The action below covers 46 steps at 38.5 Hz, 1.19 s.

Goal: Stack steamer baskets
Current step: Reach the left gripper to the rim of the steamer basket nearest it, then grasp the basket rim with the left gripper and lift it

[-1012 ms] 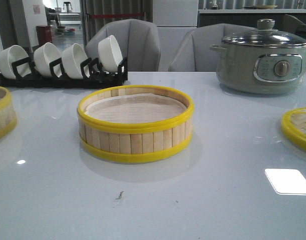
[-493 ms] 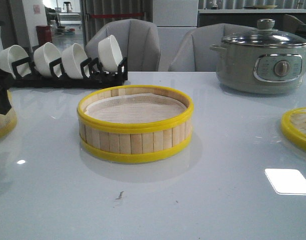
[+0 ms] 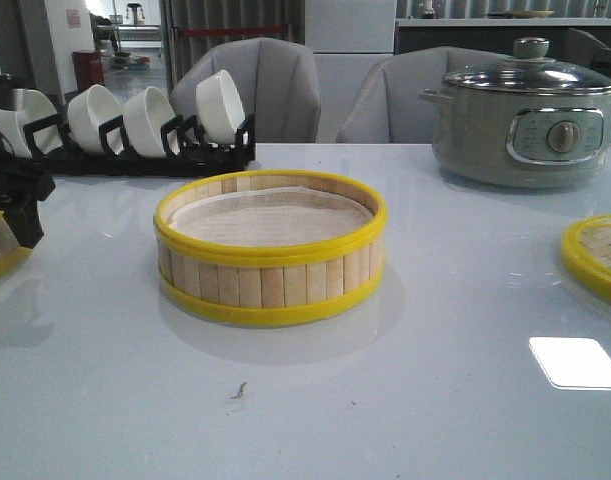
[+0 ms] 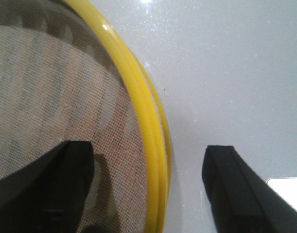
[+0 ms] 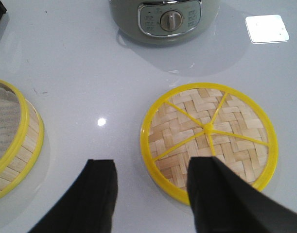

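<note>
- Pale glossy tabletop (image 3: 455,420); grey chairs and a kitchen counter behind its far edge.
- Far left edge: black rack of white bowls (image 3: 125,125). Far right corner: grey-green electric pot (image 3: 525,120) under a glass lid.
- Centre steamer basket (image 3: 270,250) sits mid-tabletop, lined in white, apart from everything else; it reads as the base for the stack.
- Second steamer basket (image 4: 155,145) lies at the left edge, mostly cut off in the front view.
- Left gripper (image 4: 148,194) is spread wide and straddles that basket's yellow rim, one finger over the liner and one outside the wall, a pose suited to pinching the wall. Not yet clamped; contact cannot be judged.
- Right gripper (image 5: 150,194) hangs agape and empty over the near rim of the woven lid (image 5: 209,138) by the right edge, likely parked until the baskets are stacked.
</note>
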Available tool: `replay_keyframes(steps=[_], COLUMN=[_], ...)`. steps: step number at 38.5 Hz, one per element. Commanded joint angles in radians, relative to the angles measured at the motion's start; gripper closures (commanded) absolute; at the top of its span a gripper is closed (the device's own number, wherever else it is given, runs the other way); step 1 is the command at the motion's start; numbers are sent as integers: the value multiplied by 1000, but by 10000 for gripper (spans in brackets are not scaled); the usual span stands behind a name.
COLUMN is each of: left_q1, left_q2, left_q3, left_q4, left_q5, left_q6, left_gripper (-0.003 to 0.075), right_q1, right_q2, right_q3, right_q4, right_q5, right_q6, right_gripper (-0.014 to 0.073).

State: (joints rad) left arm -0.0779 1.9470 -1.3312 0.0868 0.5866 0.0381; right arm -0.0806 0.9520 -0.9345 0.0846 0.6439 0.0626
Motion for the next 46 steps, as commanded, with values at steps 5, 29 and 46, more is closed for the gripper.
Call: replay_keyframes(steps=[5, 29, 46], left_q1=[-1, -200, -621], left_q2=[-51, -55, -19], left_q3=[-34, -454, -576], left_q4=[-8, -8, -8], left_q5=[-10, 286, 296], left_q6=[-12, -12, -12], left_gripper=[571, 634, 634], right_q1=[-2, -2, -2], right_q2=[-9, -9, -9], right_q3=[-37, -37, -37], right_q4=[1, 1, 1], right_q5=[-83, -83, -83], right_q6=[-4, -4, -4], right_gripper=[151, 151, 151])
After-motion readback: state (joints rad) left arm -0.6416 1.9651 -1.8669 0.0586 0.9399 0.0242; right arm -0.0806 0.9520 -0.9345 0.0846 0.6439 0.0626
